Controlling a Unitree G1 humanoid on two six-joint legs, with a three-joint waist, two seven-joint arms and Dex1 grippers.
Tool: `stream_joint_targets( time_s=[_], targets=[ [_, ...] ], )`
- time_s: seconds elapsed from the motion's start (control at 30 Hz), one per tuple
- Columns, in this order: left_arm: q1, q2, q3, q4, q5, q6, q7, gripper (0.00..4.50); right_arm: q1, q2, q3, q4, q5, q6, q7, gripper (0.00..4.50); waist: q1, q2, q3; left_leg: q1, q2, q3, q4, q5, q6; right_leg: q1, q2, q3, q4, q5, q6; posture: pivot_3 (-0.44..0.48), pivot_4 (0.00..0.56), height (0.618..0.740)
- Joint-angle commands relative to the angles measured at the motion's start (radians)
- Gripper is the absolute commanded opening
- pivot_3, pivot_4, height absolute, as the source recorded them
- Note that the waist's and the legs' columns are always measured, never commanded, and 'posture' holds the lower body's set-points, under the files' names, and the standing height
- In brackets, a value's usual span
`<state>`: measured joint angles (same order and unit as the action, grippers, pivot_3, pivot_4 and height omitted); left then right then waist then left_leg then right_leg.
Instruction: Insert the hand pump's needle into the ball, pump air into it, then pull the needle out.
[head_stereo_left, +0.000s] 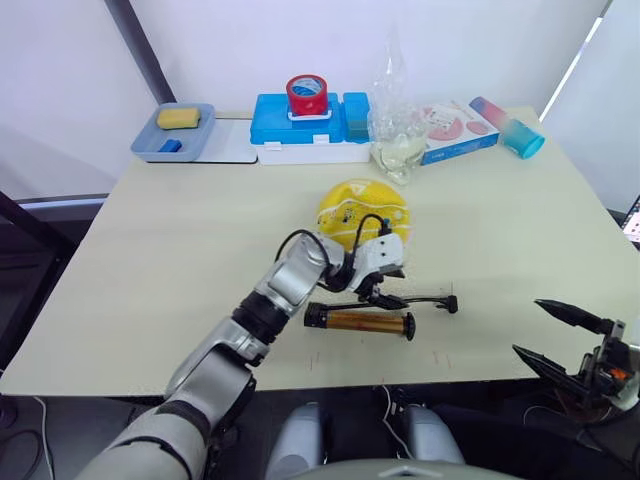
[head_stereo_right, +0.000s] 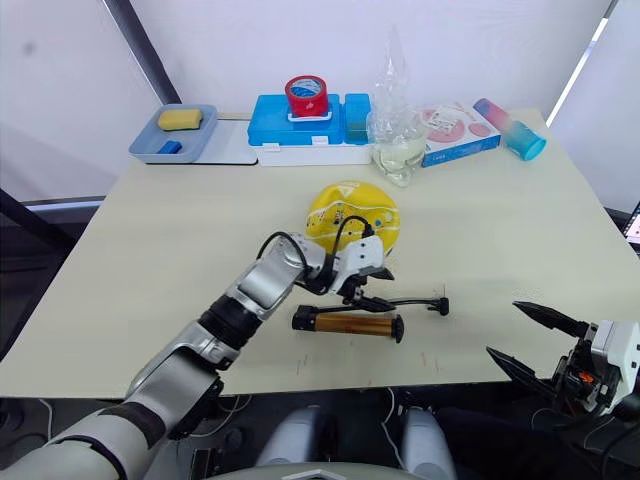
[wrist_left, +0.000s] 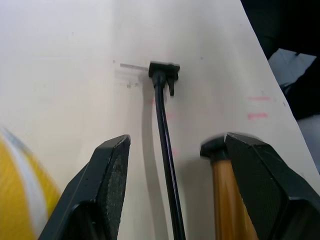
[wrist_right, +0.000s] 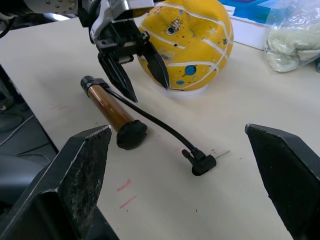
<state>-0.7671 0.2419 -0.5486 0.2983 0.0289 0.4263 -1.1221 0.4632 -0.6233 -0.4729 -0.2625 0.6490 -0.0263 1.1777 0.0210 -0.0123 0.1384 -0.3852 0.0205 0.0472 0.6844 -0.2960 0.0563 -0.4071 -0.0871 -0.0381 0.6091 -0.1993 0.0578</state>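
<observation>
Left hand (head_stereo_left: 385, 290): you have it reaching out over the middle of the desk (head_stereo_left: 150, 260), its fingers (wrist_left: 107, 180) spread and pointing down, straddling the hose with nothing gripped (in your left wrist view the hose runs up between the two black fingers, with the pump's end cap by one of them).
Right hand (head_stereo_left: 560, 335): it sits off the near right edge of the desk, fingers wide apart and holding nothing, well apart from the pump.
Hand pump (head_stereo_left: 358, 321): the bronze-gold cylinder lies flat on the desk just nearer to you than the ball, with black caps at both ends.
Hose (wrist_right: 155, 122): thin and black, it curves away from the pump's left end under your left hand and runs rightward along the desk.
Needle (wrist_left: 134, 65): it lies flat on the desk at the far end of the hose, sticking out of a small black fitting (wrist_right: 200, 161), to the right of the pump and apart from the ball.
Ball (head_stereo_left: 360, 213): yellow with white seams and small printed marks, it rests on the desk just beyond your left hand.
Back of the desk: a blue tray (head_stereo_left: 165, 135) with a yellow sponge (head_stereo_left: 178, 117), a blue-lidded box (head_stereo_left: 300, 128) with a red tape roll (head_stereo_left: 307, 94) on top, a clear plastic bag (head_stereo_left: 395, 130) and a blue-and-pink tumbler (head_stereo_left: 508, 127) lying on its side.
</observation>
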Motion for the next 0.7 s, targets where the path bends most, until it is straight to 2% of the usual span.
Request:
stream_joint_targets(
  time_s=[0.03,0.43,0.7],
  targets=[
    [-0.018,-0.026,-0.02,0.011,0.026,-0.007,0.017,3.24,0.006,0.0,-0.024,-0.033,0.011,-0.01,-0.005,4.5,-0.001,0.0,0.0,0.0,0.0,0.0,0.0,0.0,0.0,0.0,0.0,0.0,0.0,0.0,0.0,0.0,0.15,0.737],
    [-0.054,-0.156,-0.088,0.246,0.176,-0.145,0.16,3.24,0.035,0.003,-0.029,-0.043,0.001,-0.015,-0.02,4.5,0.013,0.0,0.0,-0.001,0.0,0.0,0.0,0.0,0.0,-0.001,0.0,0.0,0.0,0.0,0.0,0.0,0.15,0.737],
    [-0.039,-0.182,-0.108,0.291,0.221,-0.175,0.146,3.24,0.044,-0.002,-0.031,-0.05,0.002,-0.011,-0.027,4.5,0.019,0.0,0.0,-0.001,0.0,0.0,0.001,-0.001,0.001,-0.001,-0.001,0.0,0.0,0.0,0.0,0.0,0.15,0.737]
  ],
)
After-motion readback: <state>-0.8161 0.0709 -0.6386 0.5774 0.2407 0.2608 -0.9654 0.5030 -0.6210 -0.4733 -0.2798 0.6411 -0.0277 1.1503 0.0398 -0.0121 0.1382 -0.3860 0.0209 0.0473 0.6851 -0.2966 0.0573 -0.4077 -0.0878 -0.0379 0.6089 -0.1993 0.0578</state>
